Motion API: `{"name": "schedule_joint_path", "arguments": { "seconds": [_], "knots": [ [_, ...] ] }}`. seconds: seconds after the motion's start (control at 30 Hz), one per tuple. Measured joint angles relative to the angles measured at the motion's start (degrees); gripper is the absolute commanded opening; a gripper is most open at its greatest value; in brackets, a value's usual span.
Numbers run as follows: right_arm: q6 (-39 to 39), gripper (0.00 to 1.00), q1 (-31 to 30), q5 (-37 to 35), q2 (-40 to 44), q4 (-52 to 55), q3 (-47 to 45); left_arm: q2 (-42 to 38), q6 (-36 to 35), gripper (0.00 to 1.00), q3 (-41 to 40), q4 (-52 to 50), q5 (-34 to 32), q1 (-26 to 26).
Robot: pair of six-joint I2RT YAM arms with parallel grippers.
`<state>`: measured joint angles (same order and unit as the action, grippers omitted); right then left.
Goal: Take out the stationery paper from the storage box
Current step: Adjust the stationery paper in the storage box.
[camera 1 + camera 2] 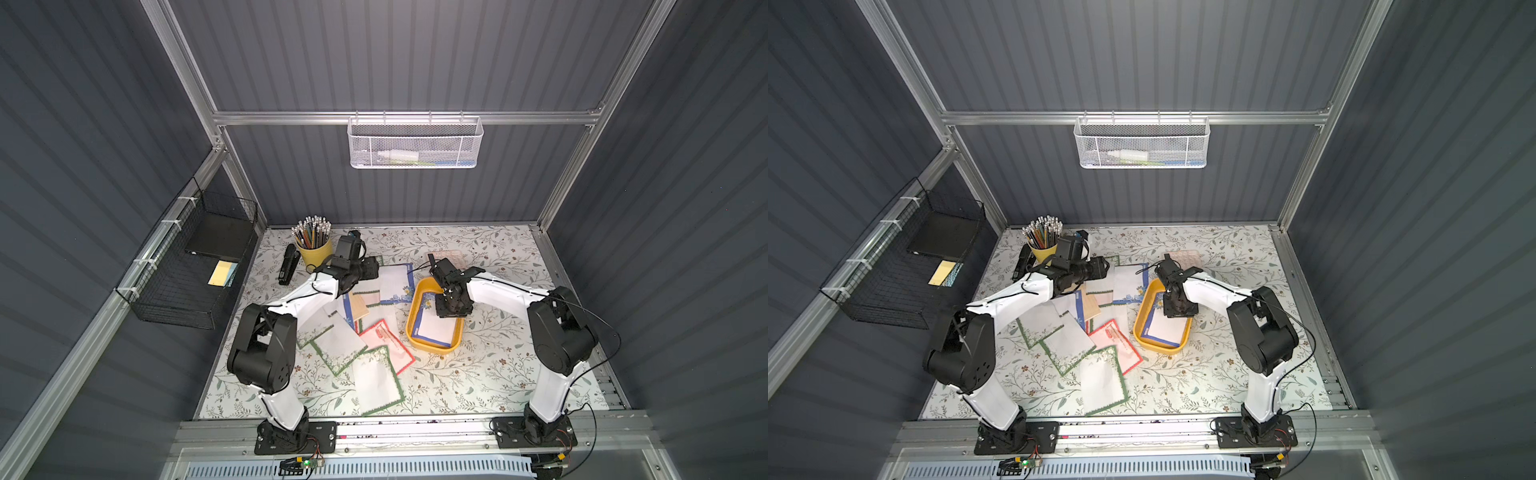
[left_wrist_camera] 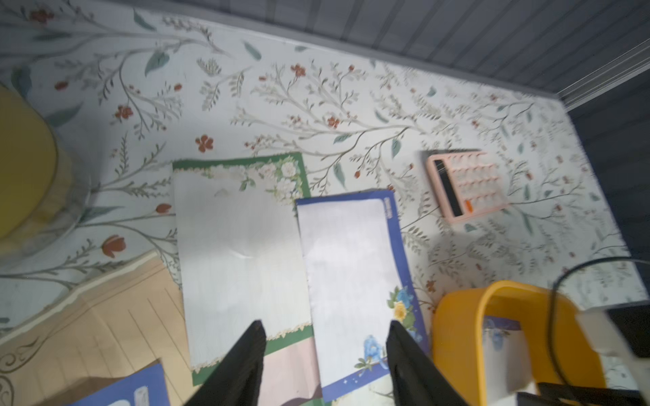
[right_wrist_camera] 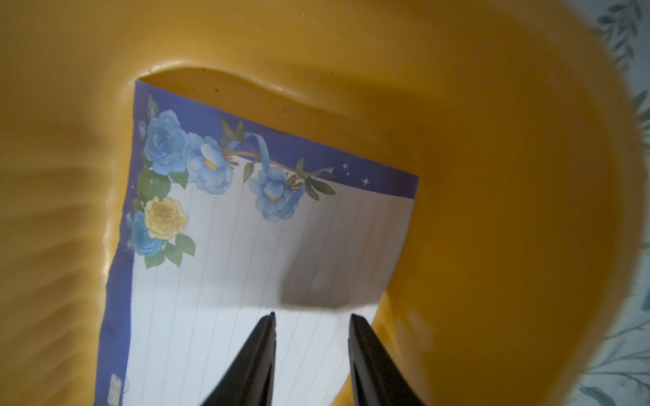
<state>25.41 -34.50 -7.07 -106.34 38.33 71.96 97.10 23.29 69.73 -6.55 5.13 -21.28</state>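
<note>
Right pincer [image 3: 311, 316] part-open, empty, tips down inside storage box [image 3: 492, 175] over blue-floral sheet [image 3: 246, 263]; left pincer [image 2: 325, 325] apart too, empty, above stationery paper [image 1: 338, 343] already out — scattered on tabletop [image 1: 498, 374] at box's nine o'clock; mostly done — at least one sheet left to lift.

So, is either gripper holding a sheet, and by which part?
Nothing is held. The left gripper is open above loose sheets on the table; the right gripper is open over the blue-bordered sheet in the storage box.
</note>
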Motion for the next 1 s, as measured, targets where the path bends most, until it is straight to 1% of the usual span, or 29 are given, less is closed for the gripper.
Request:
{"name": "schedule_joint_path", "arguments": {
  "seconds": [0.13, 0.3, 0.4, 0.8, 1.0],
  "knots": [
    [1.36, 0.51, 0.0, 1.14, -0.35, -2.67, -1.16, -2.25, 0.11, 0.55, -0.17, 0.52, 2.75, 0.0],
    [2.75, 0.52, -0.04, 2.16, -3.02, -4.55, -1.25, -2.23, 1.05, 0.54, -3.06, 0.96, 6.56, 0.0],
    [3.52, 0.52, -0.09, 3.19, -3.02, -6.25, -1.49, -2.12, 1.7, 0.54, -3.67, 1.05, 9.22, 0.0],
    [5.18, 0.5, 0.02, 10.32, -2.34, -18.69, -4.74, -1.7, 4.17, 0.53, -3.72, 3.45, 20.76, -0.02],
    [5.62, 0.49, 0.24, 14.62, -2.34, -23.98, -6.32, 0.04, 4.61, 0.53, -3.72, 3.96, 25.16, -1.77]
  ]
}}
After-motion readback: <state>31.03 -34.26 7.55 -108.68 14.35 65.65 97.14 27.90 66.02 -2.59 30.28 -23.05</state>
